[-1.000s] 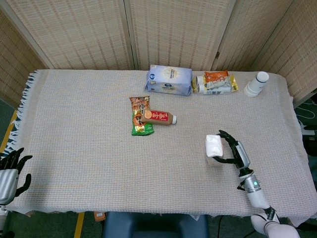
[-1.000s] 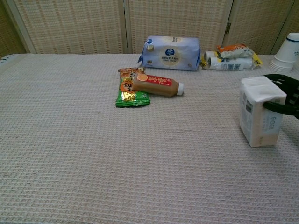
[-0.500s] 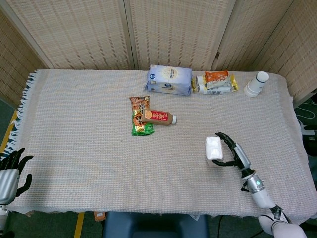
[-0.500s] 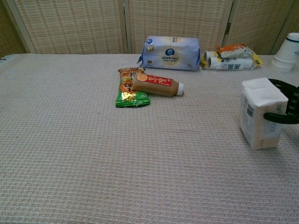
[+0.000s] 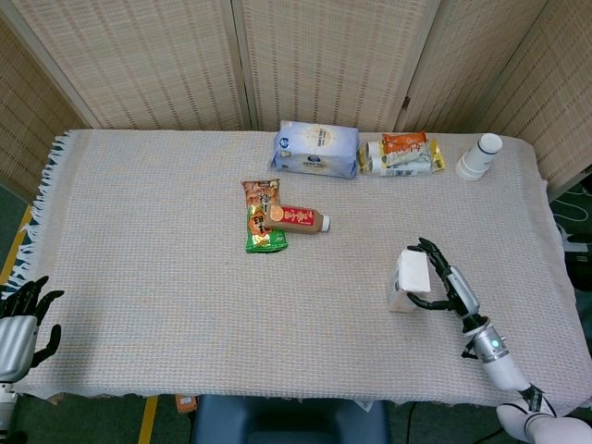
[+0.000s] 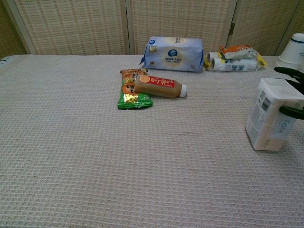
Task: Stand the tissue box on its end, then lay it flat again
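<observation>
The white tissue box (image 5: 410,280) stands on its end at the right front of the table, leaning with its top tipped to the right. In the chest view the tissue box (image 6: 272,114) shows the same lean. My right hand (image 5: 450,287) grips it from the right side, with dark fingers (image 6: 292,111) wrapped over its top and front. My left hand (image 5: 20,319) hangs off the table's front left corner, fingers apart and holding nothing.
A brown bottle (image 5: 298,219) lies across snack packets (image 5: 262,215) mid-table. At the back sit a blue tissue pack (image 5: 316,149), a snack bundle (image 5: 400,154) and stacked paper cups (image 5: 478,156). A woven cloth (image 5: 157,268) covers the table.
The tissue box has tilted from upright, its top leaning right toward my right hand. The hand has shifted slightly to the right. The left hand stayed put.
</observation>
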Robot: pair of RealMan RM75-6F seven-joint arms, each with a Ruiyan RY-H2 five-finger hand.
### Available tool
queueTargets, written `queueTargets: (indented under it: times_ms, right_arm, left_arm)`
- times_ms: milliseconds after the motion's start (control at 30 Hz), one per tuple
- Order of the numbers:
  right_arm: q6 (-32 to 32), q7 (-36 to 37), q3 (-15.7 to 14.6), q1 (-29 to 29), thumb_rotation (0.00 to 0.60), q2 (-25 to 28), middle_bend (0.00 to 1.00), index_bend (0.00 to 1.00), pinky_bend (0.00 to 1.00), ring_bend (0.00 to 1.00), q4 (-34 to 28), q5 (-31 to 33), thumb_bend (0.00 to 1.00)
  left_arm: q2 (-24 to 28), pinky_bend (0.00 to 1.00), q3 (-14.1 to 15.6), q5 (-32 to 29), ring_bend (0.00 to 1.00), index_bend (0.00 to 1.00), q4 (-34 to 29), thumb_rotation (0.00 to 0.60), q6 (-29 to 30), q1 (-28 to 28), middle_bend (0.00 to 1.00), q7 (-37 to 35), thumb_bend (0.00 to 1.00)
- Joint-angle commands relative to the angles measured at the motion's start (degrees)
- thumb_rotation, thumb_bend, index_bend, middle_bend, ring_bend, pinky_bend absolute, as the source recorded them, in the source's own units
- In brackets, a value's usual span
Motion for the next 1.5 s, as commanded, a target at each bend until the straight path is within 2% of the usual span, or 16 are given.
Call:
queueTargets:
  times_ms: [33,300,500,633,767,833,900,1033,1067,1133,1267,1433,1500]
  right_arm:
    - [-0.79,-1.49,-0.49,0.06,0.600,1.58,0.10,0.00,0.00,0.00,-1.82,-0.23,0.17]
    - [-0.52,-4.66,-1.32,0.20,0.600,4.55,0.07,0.00,0.00,0.00,-5.87,-1.14,0.14]
    - [2.90,-11.99,-0.71,-0.39,0.600,10.37,0.05,0.00,0.00,0.00,-15.98,-1.43,0.11]
    - [4.89,-19.52,0.04,-0.49,0.600,16.40,0.02,0.00,0.00,0.00,-26.48,-1.70,0.09]
    - [5.50,-31.79,1.07,-0.74,0.600,23.82,0.01,0.00,0.00,0.00,-40.46,-1.38,0.09]
    - [6.32,-37.88,3.52,-1.13,0.600,25.96,0.01,0.00,0.00,0.00,-47.63,0.99,0.09]
    - [5.94,-47.75,4.81,-1.29,0.600,28.57,0.01,0.00,0.00,0.00,-54.86,2.32,0.08]
    - [1.37,-66.34,5.66,-0.66,0.600,35.10,0.01,0.00,0.00,0.00,-68.63,5.38,0.08]
    - [0.22,-69.01,5.75,-0.41,0.600,36.13,0.01,0.00,0.00,0.00,-70.55,6.22,0.09]
    - [-4.37,-79.02,6.04,0.62,0.600,39.85,0.01,0.00,0.00,0.00,-77.10,10.50,0.08]
    - [-12.41,-99.33,7.64,4.21,0.600,46.44,0.01,0.00,0.00,0.00,-89.01,24.30,0.09]
    - [-14.54,-121.58,8.57,10.15,0.600,50.30,0.01,0.00,0.00,0.00,-98.37,42.47,0.08]
    - [-14.68,-125.71,8.89,12.13,0.600,50.82,0.00,0.00,0.00,0.00,-100.27,47.26,0.08]
  left_arm:
    - [0.02,0.12,0.03,0.03,0.00,0.22,-0.13,0.600,0.04,0.02,0.00,0.14,0.50]
    - [0.14,0.12,0.05,-0.13,0.00,0.22,-0.48,0.600,-0.03,0.04,0.00,0.38,0.50]
    - [0.30,0.12,0.03,0.07,0.00,0.22,-0.50,0.600,0.21,0.12,0.00,-0.11,0.50]
    - [0.31,0.12,0.10,0.15,0.00,0.22,-0.54,0.600,0.11,0.09,0.00,-0.13,0.50]
    - [0.39,0.12,0.08,0.25,0.00,0.22,-0.70,0.600,0.34,0.17,0.00,-0.14,0.50]
    - [0.43,0.12,0.07,0.23,0.00,0.22,-0.75,0.600,0.41,0.21,0.00,-0.18,0.50]
    - [0.45,0.12,0.05,0.14,0.00,0.22,-0.77,0.600,0.37,0.21,0.00,-0.15,0.50]
    - [0.41,0.12,0.08,-0.09,0.00,0.22,-0.73,0.600,0.09,0.16,0.00,0.03,0.50]
    - [0.42,0.12,0.07,-0.15,0.00,0.22,-0.73,0.600,0.04,0.14,0.00,0.11,0.50]
    - [0.39,0.12,-0.01,-0.38,0.00,0.22,-0.72,0.600,-0.14,0.05,0.00,0.32,0.50]
    - [0.31,0.12,-0.02,-0.70,0.00,0.22,-0.59,0.600,-0.38,0.00,0.00,0.62,0.50]
    - [0.25,0.12,0.01,-0.87,0.00,0.22,-0.63,0.600,-0.53,-0.04,0.00,0.89,0.50]
    - [0.21,0.12,0.03,-0.87,0.00,0.22,-0.69,0.600,-0.55,-0.05,0.00,1.06,0.50]
